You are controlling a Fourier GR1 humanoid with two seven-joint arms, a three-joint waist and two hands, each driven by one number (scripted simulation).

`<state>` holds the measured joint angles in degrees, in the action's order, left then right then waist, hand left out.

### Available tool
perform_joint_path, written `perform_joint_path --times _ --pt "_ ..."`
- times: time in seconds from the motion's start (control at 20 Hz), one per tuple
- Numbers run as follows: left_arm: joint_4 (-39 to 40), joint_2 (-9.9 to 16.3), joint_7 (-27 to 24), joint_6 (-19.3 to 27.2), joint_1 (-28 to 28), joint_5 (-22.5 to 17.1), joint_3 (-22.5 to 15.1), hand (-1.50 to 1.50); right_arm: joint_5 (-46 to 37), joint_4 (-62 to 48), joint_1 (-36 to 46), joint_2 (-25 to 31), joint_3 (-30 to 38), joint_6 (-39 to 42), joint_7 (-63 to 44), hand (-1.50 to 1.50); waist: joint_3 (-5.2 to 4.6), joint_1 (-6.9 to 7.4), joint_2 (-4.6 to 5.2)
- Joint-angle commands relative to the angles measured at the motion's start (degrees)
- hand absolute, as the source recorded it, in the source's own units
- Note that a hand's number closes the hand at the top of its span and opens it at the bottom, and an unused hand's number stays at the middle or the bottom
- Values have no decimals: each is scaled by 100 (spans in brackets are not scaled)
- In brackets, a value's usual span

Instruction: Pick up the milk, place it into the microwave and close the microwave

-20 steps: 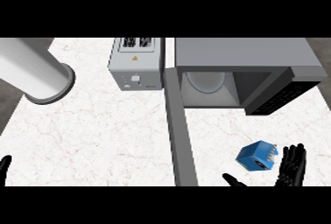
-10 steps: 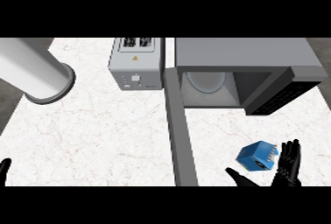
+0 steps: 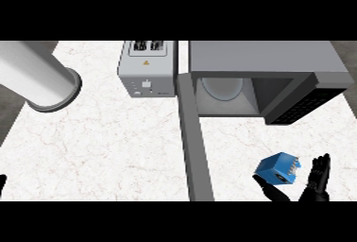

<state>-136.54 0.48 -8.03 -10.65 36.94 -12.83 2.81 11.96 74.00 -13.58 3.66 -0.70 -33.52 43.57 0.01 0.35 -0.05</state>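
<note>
The microwave [image 3: 268,75] stands open on the desk [image 3: 111,151], its door swung out; the milk [image 3: 277,169] lies well in front of it. The right hand [image 3: 312,182], fingers spread, brackets the carton ungripped and could knock it away. Since earlier it has crept closer

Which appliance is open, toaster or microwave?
The microwave at the counter's back right: its door is swung out, showing the turntable plate inside. The toaster has no door.
</note>
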Motion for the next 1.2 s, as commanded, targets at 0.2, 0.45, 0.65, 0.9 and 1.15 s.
perform_joint_path --times 0.2,0.45,0.65,0.9,1.15 --pt "94 -6 402 141 -592 -23 149 -150 537 -1699 558 185 869 1047 1036 -150 4 -17 7" --pt "-9 -46 169 0 -103 -122 111 -150 587 -1193 223 548 -15 2782 700 -150 4 16 -9" --pt "422 -38 24 -52 -434 -90 236 -150 567 -1466 593 273 -118 3153 1298 150 2 -10 4" --pt "405 -39 -12 -220 -252 -124 250 -150 51 -1325 833 -59 273 1355 1539 150 -4 -5 -1" --pt "218 -44 137 -358 -54 -418 437 -150 243 -931 817 -201 397 1565 1433 150 -2 -5 -3"
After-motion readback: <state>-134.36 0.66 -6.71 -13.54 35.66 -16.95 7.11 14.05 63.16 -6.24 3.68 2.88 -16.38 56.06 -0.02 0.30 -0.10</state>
